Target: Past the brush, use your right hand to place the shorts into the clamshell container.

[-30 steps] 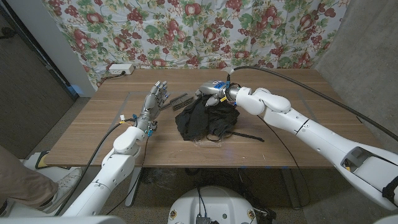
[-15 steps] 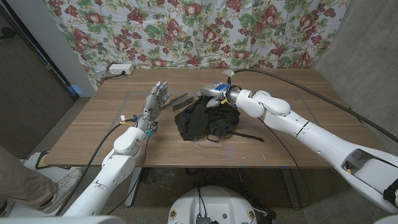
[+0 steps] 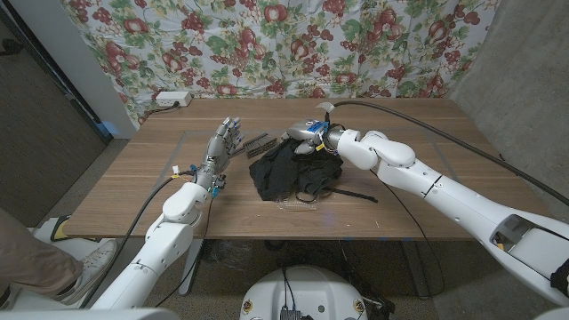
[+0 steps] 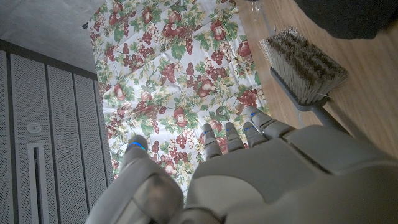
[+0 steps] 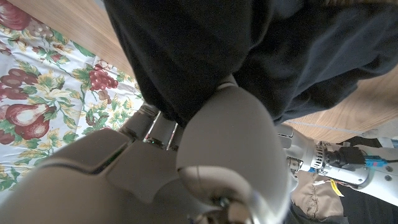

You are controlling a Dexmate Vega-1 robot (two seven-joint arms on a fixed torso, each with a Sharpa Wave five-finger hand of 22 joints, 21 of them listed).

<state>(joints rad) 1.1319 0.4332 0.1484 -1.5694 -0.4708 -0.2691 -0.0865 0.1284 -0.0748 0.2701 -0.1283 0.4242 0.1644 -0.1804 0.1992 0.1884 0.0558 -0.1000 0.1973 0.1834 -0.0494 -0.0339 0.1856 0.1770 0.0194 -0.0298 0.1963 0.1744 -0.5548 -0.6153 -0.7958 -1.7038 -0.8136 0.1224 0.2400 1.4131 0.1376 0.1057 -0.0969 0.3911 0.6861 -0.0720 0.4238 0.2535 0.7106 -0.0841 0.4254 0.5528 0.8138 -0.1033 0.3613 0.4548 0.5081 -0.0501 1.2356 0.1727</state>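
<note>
The black shorts (image 3: 292, 173) lie bunched mid-table on the clear clamshell container (image 3: 297, 204), whose front rim shows under them. A black cord (image 3: 356, 195) trails from them to the right. My right hand (image 3: 308, 132) is at the shorts' far edge, fingers closed into the cloth. In the right wrist view the shorts (image 5: 217, 50) drape over the fingers of my right hand (image 5: 186, 155). The brush (image 3: 259, 142) lies just left of the shorts, bristles (image 4: 305, 59) up. My left hand (image 3: 223, 142) stands raised beside the brush, fingers apart, holding nothing.
A white box (image 3: 172, 99) with a cable sits at the table's back left corner. A floral cloth (image 3: 284, 44) hangs behind the table. A person's leg (image 3: 22, 258) shows at the lower left, off the table. Bare wood lies right of the shorts.
My right hand has shifted slightly toward the table's near side with the shorts' edge in it. The left hand and the brush have not moved.
</note>
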